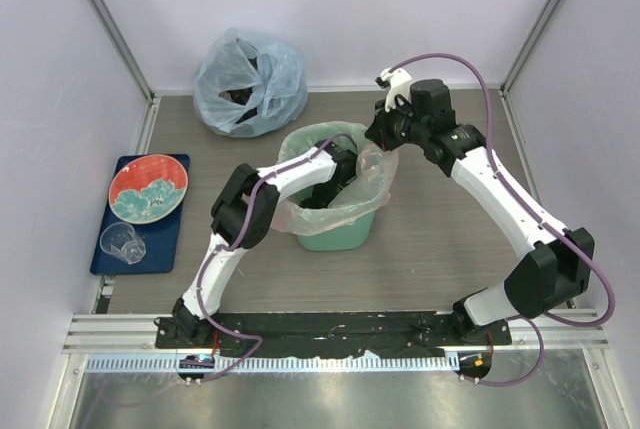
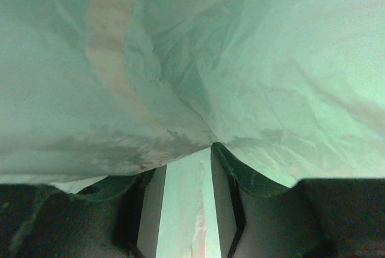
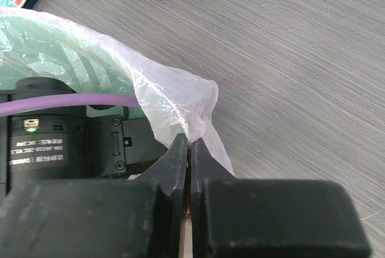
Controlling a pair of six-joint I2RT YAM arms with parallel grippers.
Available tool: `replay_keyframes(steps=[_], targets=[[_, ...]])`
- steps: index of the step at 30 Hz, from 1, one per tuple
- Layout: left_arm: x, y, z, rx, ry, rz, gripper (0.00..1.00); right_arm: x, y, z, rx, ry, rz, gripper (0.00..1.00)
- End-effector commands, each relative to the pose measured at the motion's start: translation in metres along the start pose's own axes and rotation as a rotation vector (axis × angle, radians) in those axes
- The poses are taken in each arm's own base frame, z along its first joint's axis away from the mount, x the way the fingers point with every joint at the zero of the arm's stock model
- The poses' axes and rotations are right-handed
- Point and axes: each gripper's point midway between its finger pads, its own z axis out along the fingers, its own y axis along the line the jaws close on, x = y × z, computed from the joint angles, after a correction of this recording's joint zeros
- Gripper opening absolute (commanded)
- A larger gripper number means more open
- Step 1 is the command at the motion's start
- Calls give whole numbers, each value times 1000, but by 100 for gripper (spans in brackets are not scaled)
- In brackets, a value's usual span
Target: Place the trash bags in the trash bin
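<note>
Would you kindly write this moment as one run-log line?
left tool: open, inside trash bin, pink bag ahead | right tool: shut on pink bag rim

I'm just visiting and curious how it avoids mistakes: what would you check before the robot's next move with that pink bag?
1. Right hand gripping the pink bag: ok, shut on its edge.
2. Left hand inside the bag: ok, fingers apart.
3. Green bin upright: ok.
4. Bag fully inside the bin: not ok, its edge flares out over the rim.
5. Blue bag out of the way: ok, apart behind the bin.
</note>
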Motion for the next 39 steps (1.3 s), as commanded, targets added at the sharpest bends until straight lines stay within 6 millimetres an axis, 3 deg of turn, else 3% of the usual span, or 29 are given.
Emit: replay_keyframes(steps=[1, 8, 15, 20, 24, 29, 32, 36, 37, 38, 39], targets=[[-4, 9, -13, -49, -85, -12, 42, -1, -9, -6, 78, -9, -14, 1], [-12, 6, -36, -84, -221, 12, 43, -7, -15, -11, 136, -36, -26, 1], [-37, 7, -79, -181, -494, 37, 47, -12, -6, -15, 118, -64, -50, 1], [-58, 0, -129, -216, -706, 57, 49, -12, -1, -17, 113, -76, -71, 1], [-62, -6, -161, -252, -839, 93, 48, -14, 1, -18, 110, -88, -87, 1], [-56, -22, -220, -320, -1108, 137, 48, -16, 2, -20, 106, -101, -96, 1], [-52, -28, -237, -340, -1215, 145, 50, -15, 5, -19, 92, -101, -94, 1], [-34, -40, -283, -353, -1382, 133, 55, -20, 12, -22, 57, -118, -90, 1], [-31, -42, -292, -339, -1414, 105, 57, -26, 15, -26, 50, -132, -91, 6], [-26, -40, -308, -347, -1454, 87, 58, -31, 18, -29, 37, -146, -92, 26], [-20, -40, -319, -348, -1481, 70, 59, -41, 21, -35, 33, -167, -86, 35]])
